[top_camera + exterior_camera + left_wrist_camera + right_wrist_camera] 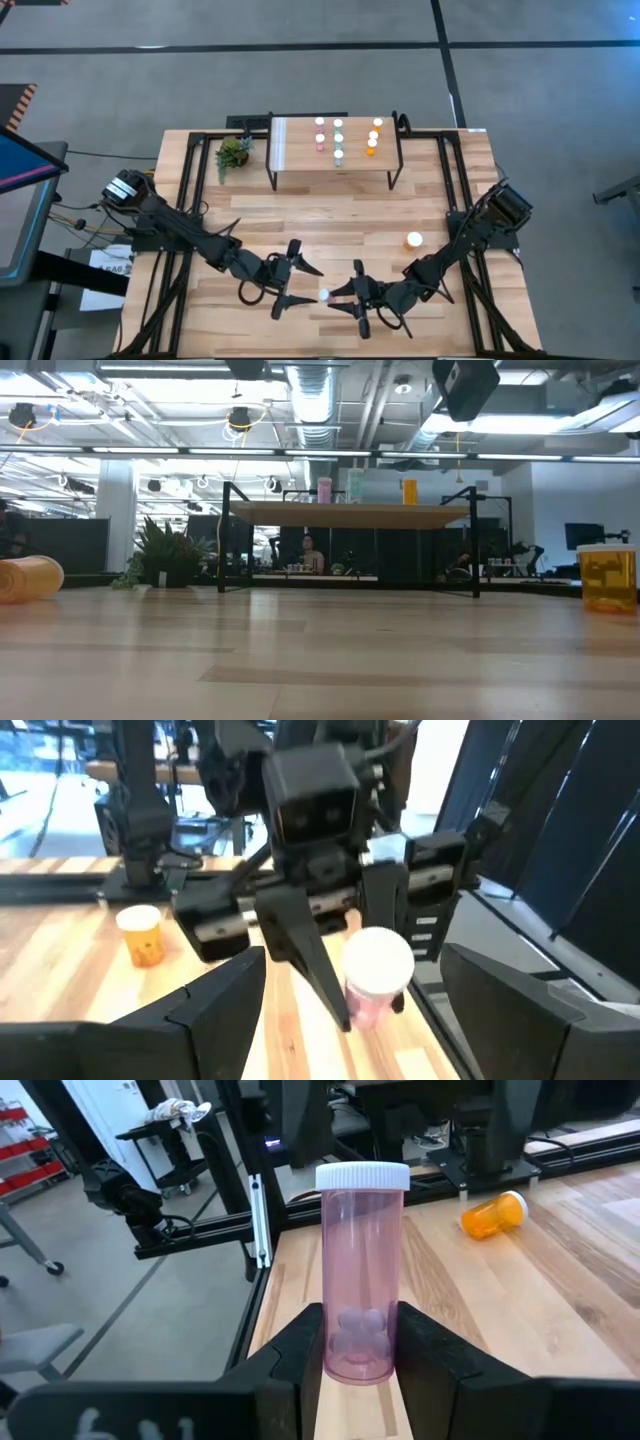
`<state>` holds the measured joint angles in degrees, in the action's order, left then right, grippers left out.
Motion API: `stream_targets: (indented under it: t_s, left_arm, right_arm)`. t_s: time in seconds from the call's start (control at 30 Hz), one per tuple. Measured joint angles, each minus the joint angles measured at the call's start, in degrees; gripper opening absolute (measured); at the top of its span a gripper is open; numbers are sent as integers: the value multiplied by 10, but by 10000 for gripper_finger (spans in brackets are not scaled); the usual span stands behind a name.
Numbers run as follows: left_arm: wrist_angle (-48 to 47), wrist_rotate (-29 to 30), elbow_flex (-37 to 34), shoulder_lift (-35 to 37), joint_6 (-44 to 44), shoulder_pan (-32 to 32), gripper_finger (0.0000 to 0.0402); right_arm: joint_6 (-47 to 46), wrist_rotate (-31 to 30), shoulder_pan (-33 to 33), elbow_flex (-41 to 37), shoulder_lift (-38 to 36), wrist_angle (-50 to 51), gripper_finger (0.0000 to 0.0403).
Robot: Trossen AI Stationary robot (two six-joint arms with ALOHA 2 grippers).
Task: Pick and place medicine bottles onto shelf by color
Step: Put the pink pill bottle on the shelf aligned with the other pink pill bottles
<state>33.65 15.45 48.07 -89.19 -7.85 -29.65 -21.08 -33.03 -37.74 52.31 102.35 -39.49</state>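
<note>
A pink bottle (361, 1270) is clamped upright by the right tool (360, 1348) at the lower centre of the high view, the left tool (290, 277) stands apart beside it, and carrying to the shelf (300, 150) seems called for next.

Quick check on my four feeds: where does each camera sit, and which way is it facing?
High: overhead, straight down; both arms, shelf.
Low: table height, facing the shelf; no arms.
Left wrist: past the open left gripper toward the right gripper.
Right wrist: at the right gripper's pink bottle.
Both wrist views share the pink bottle.
</note>
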Motion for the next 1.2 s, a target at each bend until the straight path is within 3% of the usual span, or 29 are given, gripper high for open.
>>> stream_targets:
  t_s: [0.53, 0.7, 1.2]
  left_arm:
    - [-10, -17, 10, -17, -26, 18, 290]
    - [7, -59, 10, -17, -26, 18, 290]
    - [1, -58, 11, -20, -25, 18, 287]
  right_arm:
    - [1, 0, 0, 0, 0, 0, 127]
    - [2, 0, 0, 0, 0, 0, 127]
    - [1, -3, 0, 0, 0, 0, 127]
